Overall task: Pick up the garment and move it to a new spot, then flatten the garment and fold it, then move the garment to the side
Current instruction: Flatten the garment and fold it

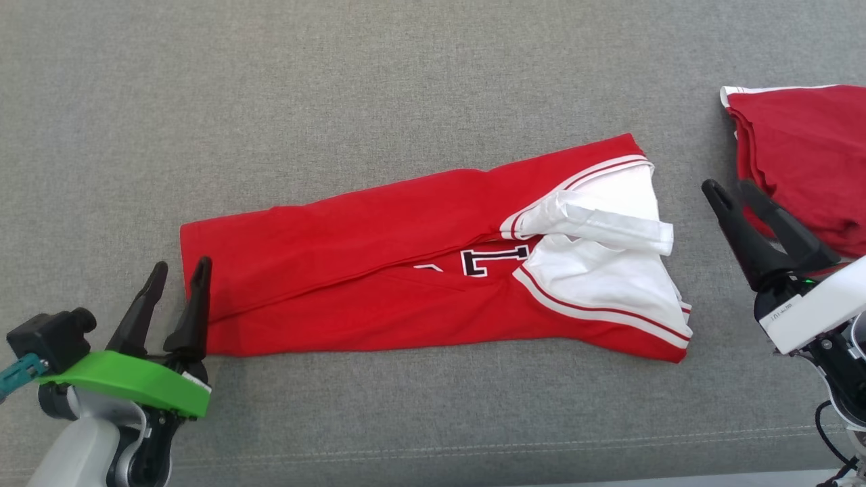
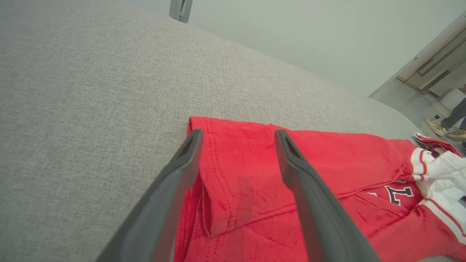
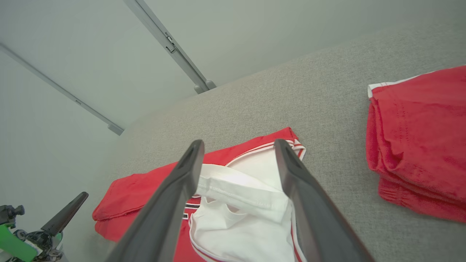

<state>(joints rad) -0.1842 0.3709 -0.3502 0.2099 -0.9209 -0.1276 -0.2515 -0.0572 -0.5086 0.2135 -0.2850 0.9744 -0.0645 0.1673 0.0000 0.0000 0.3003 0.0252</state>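
Across the folded red garment [image 1: 379,270], one black letter [image 1: 473,262] shows.

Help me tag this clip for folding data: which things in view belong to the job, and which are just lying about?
Job: red-and-white garment; left claw and right claw, both open.
Lying about: folded red pile at the right; a person's shoes in the background.

The garment [image 1: 419,270] lies in the middle of the fabric surface [image 1: 338,81], the left gripper [image 1: 181,264] at its left end, the right gripper [image 1: 729,184] between it and a folded pile [image 1: 805,155].
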